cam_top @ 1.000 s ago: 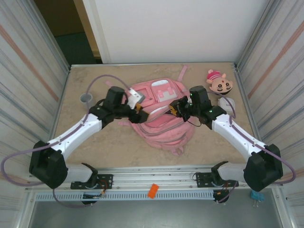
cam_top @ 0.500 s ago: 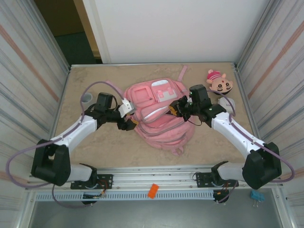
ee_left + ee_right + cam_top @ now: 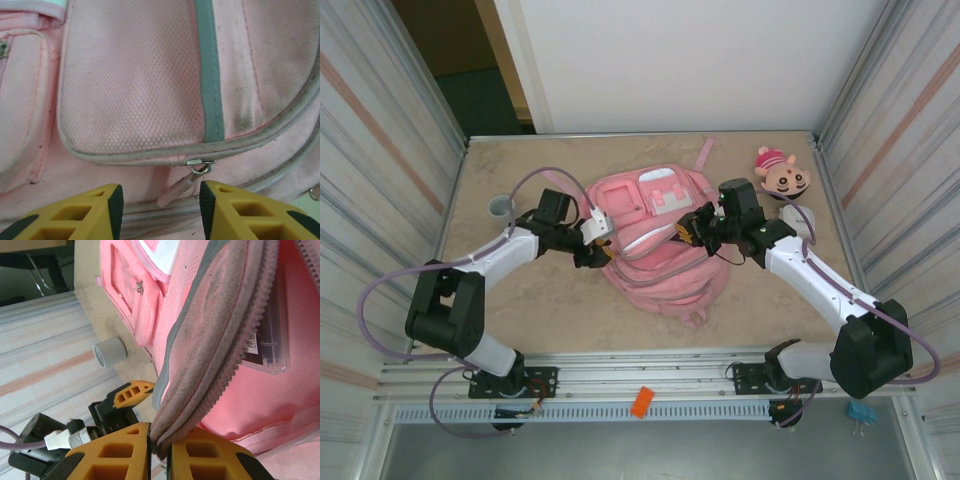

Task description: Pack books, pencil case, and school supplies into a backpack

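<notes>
Left jaws narrowed, still apart, flanking zip pull [image 3: 180,189]; right jaws still pinch backpack [image 3: 660,265] rim.

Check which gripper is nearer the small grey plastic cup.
Left. Left gripper is at the pink fabric backpack's left edge, toward the grey cup; right gripper pinches its zip rim, farther across.

Viewed from high above and behind the arm bases, looking down over the whole surface [image 3: 570,310]; from each wrist, pressed in close against the pink backpack [image 3: 665,270] — common ground to all three views.
</notes>
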Robot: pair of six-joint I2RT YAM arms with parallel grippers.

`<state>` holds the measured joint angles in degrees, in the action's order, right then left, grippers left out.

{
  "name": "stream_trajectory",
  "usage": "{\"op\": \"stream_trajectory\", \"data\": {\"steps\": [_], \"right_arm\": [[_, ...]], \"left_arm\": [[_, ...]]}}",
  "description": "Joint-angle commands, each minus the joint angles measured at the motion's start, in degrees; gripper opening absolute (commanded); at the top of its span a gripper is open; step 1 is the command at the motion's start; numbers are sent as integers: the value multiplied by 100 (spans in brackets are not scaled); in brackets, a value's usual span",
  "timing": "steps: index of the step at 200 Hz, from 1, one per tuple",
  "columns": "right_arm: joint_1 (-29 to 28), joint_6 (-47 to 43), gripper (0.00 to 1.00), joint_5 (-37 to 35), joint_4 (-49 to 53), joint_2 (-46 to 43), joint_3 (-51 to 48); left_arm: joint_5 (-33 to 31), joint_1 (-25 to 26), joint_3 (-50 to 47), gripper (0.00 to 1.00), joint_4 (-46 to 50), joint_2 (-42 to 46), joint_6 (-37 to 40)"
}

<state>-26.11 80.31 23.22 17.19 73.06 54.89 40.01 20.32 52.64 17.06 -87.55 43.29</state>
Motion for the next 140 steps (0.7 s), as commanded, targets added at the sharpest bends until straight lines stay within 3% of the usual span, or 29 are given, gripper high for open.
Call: {"op": "stream_trajectory", "data": {"steps": [1, 19, 36, 93, 117, 126, 140], "right_arm": [[18, -86, 14, -20, -18, 10, 165], [25, -64, 14, 0, -49, 21, 164], [22, -62, 14, 15, -50, 18, 163], [19, 61, 14, -89, -243, -42, -43], [16, 53, 15, -51, -297, -21, -110], [18, 42, 18, -29, -261, -24, -126], [-24, 9, 31, -22, -101, -71, -147]], "left_arm": [[37, 126, 139, 49, 362, -77, 358], [-149, 228, 129, 54, 379, -142, 408], [-261, 282, 157, 50, 393, -216, 422], [75, 314, 104, 8, 711, 116, 138], [347, 315, -155, 0, 529, 461, -181], [381, 315, -241, 0, 406, 577, -394], [394, 315, -374, 0, 197, 719, -693]]}}
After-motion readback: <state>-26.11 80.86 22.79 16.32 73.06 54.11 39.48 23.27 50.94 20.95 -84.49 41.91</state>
